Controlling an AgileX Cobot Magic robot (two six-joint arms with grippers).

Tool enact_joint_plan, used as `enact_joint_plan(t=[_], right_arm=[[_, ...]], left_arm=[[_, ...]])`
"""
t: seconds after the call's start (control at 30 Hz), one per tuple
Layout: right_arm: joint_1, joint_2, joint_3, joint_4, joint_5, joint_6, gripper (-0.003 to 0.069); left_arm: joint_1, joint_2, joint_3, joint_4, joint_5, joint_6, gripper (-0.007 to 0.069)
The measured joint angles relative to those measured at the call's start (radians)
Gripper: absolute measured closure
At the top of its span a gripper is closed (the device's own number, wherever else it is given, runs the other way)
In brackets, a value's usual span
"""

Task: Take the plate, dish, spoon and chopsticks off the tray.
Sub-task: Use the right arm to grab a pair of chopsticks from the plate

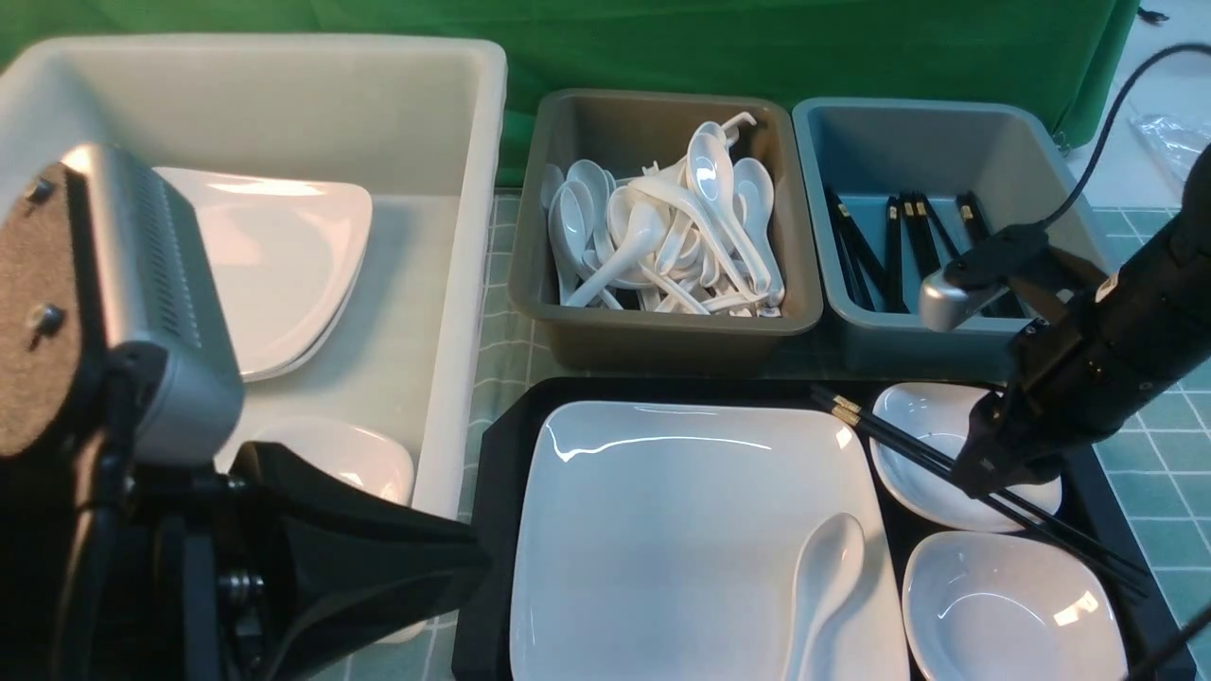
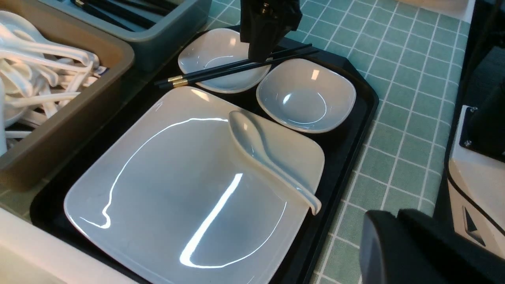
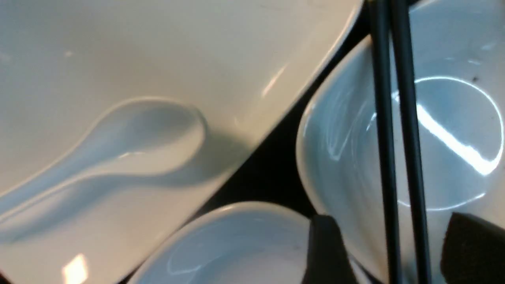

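Counter (image 1: 1159,454) under green checked cloth, green curtain (image 1: 757,47) along far side.

Far row, left to right: white tub (image 1: 464,284) with stacked plates (image 1: 274,255) and one stored dish (image 1: 350,459); brown bin (image 1: 662,345) heaped with loose spoons (image 1: 662,236); blue-grey bin (image 1: 946,132) with spare chopsticks (image 1: 894,260).

Tray (image 1: 506,454): black, raised rim, near middle of counter, just in front of the two smaller bins; carrying every item listed below.

Plate (image 1: 681,530): large, white, square with rounded corners, filling left and middle of tray.

Spoon (image 1: 828,567): white, lying on near right part of plate, bowl facing up and toward far side, handle pointing to plate's near edge.

Far small dish (image 1: 908,416) and near small dish (image 1: 1003,605): white, deep, one behind the other at right end of tray, just beside plate.

Chopsticks (image 1: 899,442): black pair, laid slantwise across far small dish; gold-banded ends just beside plate's far right corner, thin ends toward near right rim of tray.

Right pincer (image 1: 986,480): lowered over far small dish, fingers (image 3: 327,252) parted, one on either side of both chopsticks, gaps visible between pads and sticks; no hold on anything.

Left pincer (image 2: 394,232): at near left, off tray, only a dark edge in view; shut, holding nothing.
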Motion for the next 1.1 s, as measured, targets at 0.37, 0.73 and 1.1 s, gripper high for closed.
enact_joint_plan(t=[0.37,0.73,1.1], right_arm=[[-0.012,0.168,-0.077,0.003,-0.081,-0.03,0.0195],[-0.012,0.21,-0.087,-0.005,-0.05,-0.137,0.052],[0.069,-0.032,-0.146,-0.001,0.076,-0.196,0.0544]], left_arm=[[0.0,0.0,0.0,0.018,0.004,-0.002,0.0607],[0.0,0.0,0.0,0.025,0.004,-0.024,0.0607],[0.0,0.0,0.0,0.079,-0.149,-0.025,0.0607]])
